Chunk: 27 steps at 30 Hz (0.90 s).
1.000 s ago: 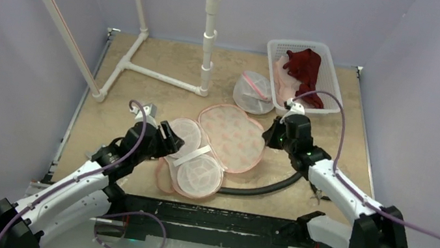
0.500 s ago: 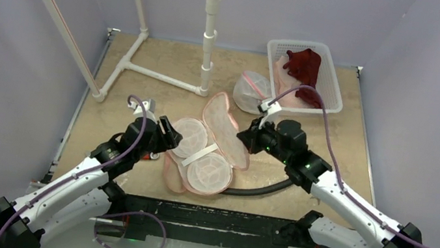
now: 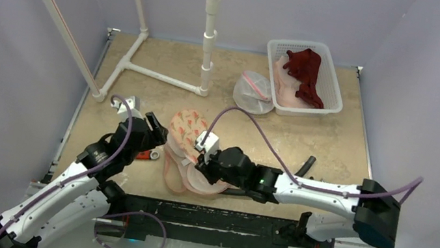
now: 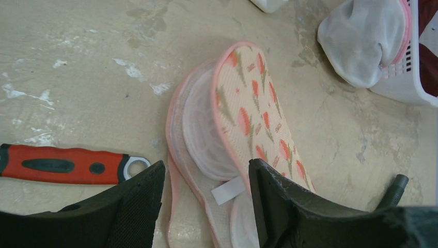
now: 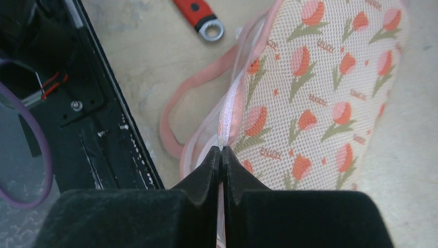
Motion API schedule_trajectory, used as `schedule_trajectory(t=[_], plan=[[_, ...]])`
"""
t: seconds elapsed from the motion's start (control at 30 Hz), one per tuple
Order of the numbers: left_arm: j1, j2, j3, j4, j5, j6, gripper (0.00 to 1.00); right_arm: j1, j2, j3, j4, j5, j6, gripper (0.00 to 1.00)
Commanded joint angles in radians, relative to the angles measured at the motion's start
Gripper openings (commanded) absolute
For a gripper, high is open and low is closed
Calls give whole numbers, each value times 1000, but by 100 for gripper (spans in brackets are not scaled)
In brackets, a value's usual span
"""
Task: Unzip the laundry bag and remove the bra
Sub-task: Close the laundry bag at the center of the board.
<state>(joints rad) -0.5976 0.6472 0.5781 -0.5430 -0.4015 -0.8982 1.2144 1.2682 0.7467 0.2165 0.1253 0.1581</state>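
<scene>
Two grippers are at the bag (image 3: 185, 130), which lies on the table (image 3: 149, 54) just ahead of the arm bases. Right gripper (image 5: 221, 152) has its fingers pressed together, pinching the bag's pink seam at the near edge. The floral mesh flap is lifted and stands tilted over the rest of the bag.

Left gripper (image 4: 206, 173) is at the bag's left side with its jaws apart and nothing between them, hovering beside the far-left rim. Whether it touches the bag, cannot tell.

No bra shows in the bag: its own white mesh cup holders are in the gap under the raised flap, with a white tab near the bag's middle.

Red-handled tool (image 4: 62, 164) lies flat just left of the bag, ring end toward it, not touching. Black hose (image 3: 303, 169) lies right of the bag, partly under the right arm. White mesh pouch (image 3: 253, 93) sits beyond the bag to the right, right beside the basket (image 3: 335, 95). Basket is well beyond the bag, far right, holding dark red cloth (image 3: 305, 67) and something pale pink.
</scene>
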Motion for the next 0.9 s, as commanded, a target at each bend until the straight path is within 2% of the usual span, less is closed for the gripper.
schedule_trajectory(t=[0.0, 0.07, 0.1, 0.17, 0.2, 0.3, 0.37, 0.47, 0.53, 0.6, 0.73, 0.87], plan=[[4, -25, 52, -84, -91, -25, 60, 42, 71, 36, 65, 6, -31, 17], [4, -39, 54, -87, -96, -31, 60, 46, 85, 33, 72, -44, -22, 48], [5, -44, 55, -86, -98, -30, 60, 45, 86, 33, 74, -72, -20, 55], [4, -50, 57, -85, -101, -27, 60, 46, 73, 32, 73, -105, -9, 79], [4, -50, 59, -84, -102, -24, 60, 45, 59, 33, 68, -119, -4, 88], [4, -42, 66, -82, -92, -15, 60, 42, -23, 24, 41, -138, 44, 97], [4, -40, 61, -65, -70, -7, 60, 0, -69, 14, 25, -86, 79, 98], [4, -39, 28, -15, -6, -4, 60, -202, -108, -43, 43, -119, 192, 95], [4, -31, -11, 27, 48, -10, 59, -353, -110, -100, 104, -249, 280, 91], [4, -20, -54, 65, 98, -26, 59, -450, -70, -139, 171, -352, 328, 89], [4, -7, -138, 130, 184, -62, 56, -524, 85, -142, 283, -460, 372, 83], [4, -25, -178, 139, 208, -84, 54, -574, 245, -129, 378, -526, 390, 81]])
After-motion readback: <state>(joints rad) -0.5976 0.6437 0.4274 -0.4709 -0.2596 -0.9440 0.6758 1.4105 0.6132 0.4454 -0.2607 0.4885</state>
